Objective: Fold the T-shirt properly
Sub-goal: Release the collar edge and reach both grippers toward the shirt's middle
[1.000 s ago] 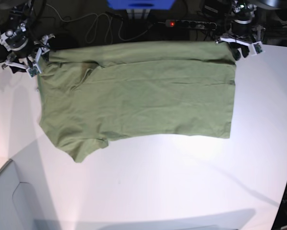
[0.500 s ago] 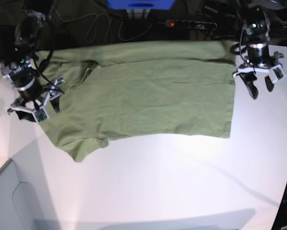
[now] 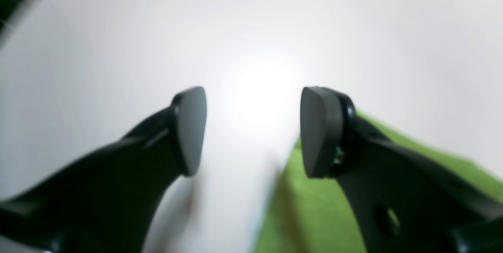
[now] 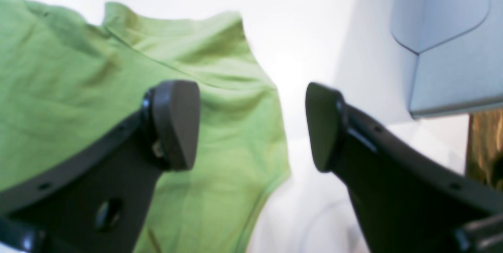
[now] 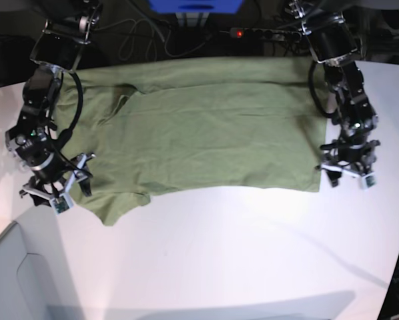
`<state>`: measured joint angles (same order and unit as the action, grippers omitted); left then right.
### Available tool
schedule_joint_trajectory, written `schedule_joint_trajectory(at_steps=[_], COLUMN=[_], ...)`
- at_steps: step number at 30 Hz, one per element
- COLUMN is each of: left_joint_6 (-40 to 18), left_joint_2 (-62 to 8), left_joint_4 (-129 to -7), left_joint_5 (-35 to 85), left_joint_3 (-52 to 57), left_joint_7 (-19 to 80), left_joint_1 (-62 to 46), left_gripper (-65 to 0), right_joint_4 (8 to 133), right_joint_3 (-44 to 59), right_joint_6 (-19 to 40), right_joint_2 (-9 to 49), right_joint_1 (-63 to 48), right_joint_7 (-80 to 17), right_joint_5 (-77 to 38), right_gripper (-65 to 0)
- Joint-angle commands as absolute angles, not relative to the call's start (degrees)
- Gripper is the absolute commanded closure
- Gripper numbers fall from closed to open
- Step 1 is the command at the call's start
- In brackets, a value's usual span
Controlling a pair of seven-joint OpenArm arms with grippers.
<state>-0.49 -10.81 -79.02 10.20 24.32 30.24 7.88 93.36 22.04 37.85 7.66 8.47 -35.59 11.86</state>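
While my right fingers stand open and my left ones part open w/ nothing in them, the olive-green short-sleeved cotton T-shirt (image 5: 193,127) lies spread flat toward the far edge of the white tabletop (image 5: 253,253), long axis running left-right across it. My left gripper (image 5: 347,175) hangs at the shirt's near hem corner; in the left wrist view one pad (image 3: 320,131) sits over the cloth edge, the other over bare tabletop. My right gripper (image 5: 55,193) hangs at the opposite end, just beside the near sleeve, cloth under one finger there too. Each arm is nearest its own near corner, so I'd say next grab = those corners, then carry toward the far edge.
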Motion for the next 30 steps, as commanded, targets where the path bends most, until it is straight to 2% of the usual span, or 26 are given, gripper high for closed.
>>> schedule_joint_trajectory(at_steps=[1,5,9,18,20,26,30], left_joint_6=[0.0,0.0,0.0,0.0,0.0,0.0,0.0], left_joint_2=[-11.9,-12.3,-13.5,-13.8,-13.8,-13.7,-13.4], left_joint_4=[-77.3,-67.6,-63.7,-57.7,-56.5,-55.4,-55.5], left_joint_5=[9.6,8.7,8.7,9.0,9.2,9.3,9.3], left_joint_3=[23.9,20.4,15.3,12.7,12.7,12.9,12.8], left_joint_7=[28.6,23.5,17.2,14.5,14.3,14.2,14.2], left_joint_1=[10.8,14.5,14.5,15.3,15.3,15.3,15.3], left_gripper=[-36.3,-36.3,-36.3,-35.7,-30.9,-9.5,0.0], right_joint_4=[94.5,94.5,94.8,94.6,94.5,87.2,78.7], right_joint_3=[22.2,22.2,22.2,22.2,22.2,22.2,22.2], right_joint_6=[37.8,37.8,37.8,37.8,37.8,37.8,37.8], right_joint_2=[8.4,8.4,8.4,8.4,8.4,8.4,8.3], right_joint_1=[9.2,8.7,6.9,7.1,7.6,14.1,20.5], right_joint_7=[-34.3,-34.3,-34.3,-34.3,-34.3,-34.3,-34.3], right_joint_5=[11.1,11.1,11.1,11.1,11.1,11.1,11.1], right_gripper=[-40.5,-40.5,-40.5,-40.5,-40.5,-40.5,-40.5])
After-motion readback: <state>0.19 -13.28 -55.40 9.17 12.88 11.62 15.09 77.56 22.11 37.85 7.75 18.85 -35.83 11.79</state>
